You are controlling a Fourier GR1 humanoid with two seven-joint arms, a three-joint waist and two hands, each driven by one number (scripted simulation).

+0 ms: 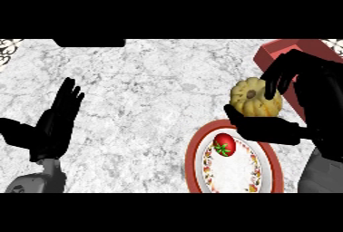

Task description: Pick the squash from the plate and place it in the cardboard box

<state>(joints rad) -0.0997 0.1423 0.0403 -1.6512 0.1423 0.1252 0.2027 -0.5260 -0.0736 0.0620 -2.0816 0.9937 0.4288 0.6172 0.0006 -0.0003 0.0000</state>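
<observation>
Head view, starting from the near edge: the plate [196, 159] with a red rim lies at about five o'clock, and on its patterned white middle sits a tomato [225, 145], toward the plate's upper left. The tomato is not the task's thing, so it stays where it is. The squash is no longer on this plate.

At about eight o'clock the left hand [57, 121] stands with straight fingers pointing up, resting near the left side of the counter [154, 90], well apart from everything. I judge it is kept there so that it does not block the other arm.

A little farther, at about three o'clock, the right hand [285, 113] holds the squash [254, 97], yellow and ribbed, its dark stem spot facing up. The thumb goes under it and the fingers curl over its far side, so the squash is pinched from two sides and lifted above the plate's far rim. This hold lets it travel without rolling.

Farthest, at about two o'clock, is the box [278, 50], reddish brown, partly hidden behind the hand. The squash is near it but not yet over its opening, so I judge the carrying step is in progress and the release is left
</observation>
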